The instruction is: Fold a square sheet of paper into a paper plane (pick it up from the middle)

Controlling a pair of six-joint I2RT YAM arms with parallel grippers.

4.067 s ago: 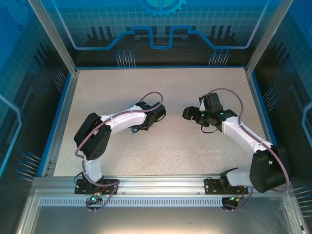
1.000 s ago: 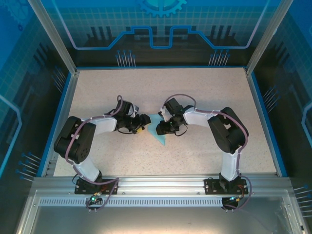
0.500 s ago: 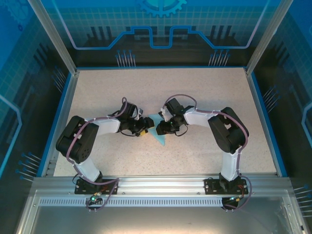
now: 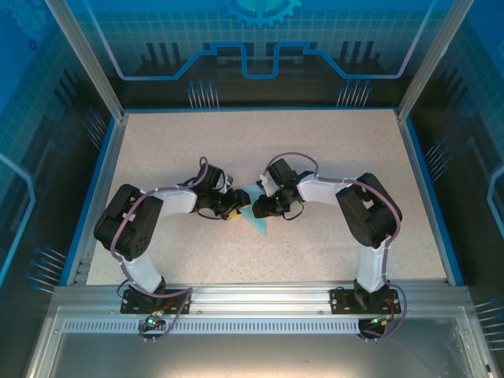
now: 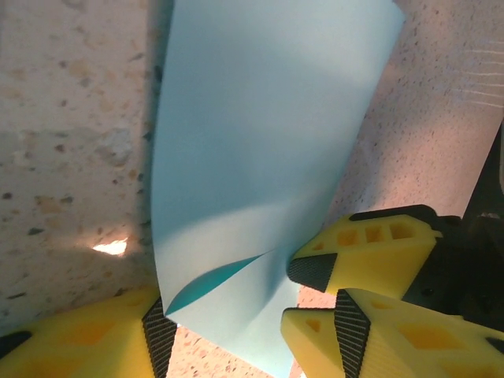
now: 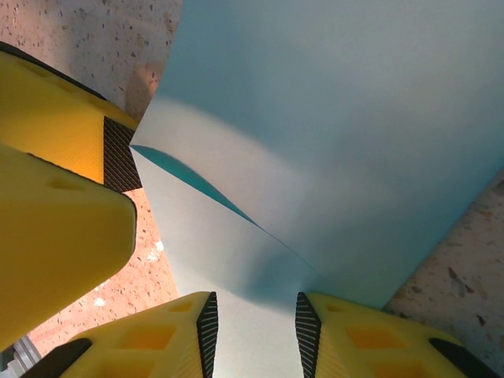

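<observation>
Left hand (image 5: 250, 327), wide, at nine o'clock of paper sheet (image 5: 252, 134); right hand (image 6: 253, 335), narrow, at three. Lifted flap (image 6: 197, 252) should be pressed flat along crease (image 6: 260, 228).

The folded blue paper (image 5: 252, 142) lay on the speckled table (image 5: 71, 118). Its near corner sat between the left gripper's (image 5: 248, 339) parted fingers (image 5: 102, 346).

Left pincer (image 5: 248, 327) parted, right pincer (image 6: 256, 327) parted
</observation>
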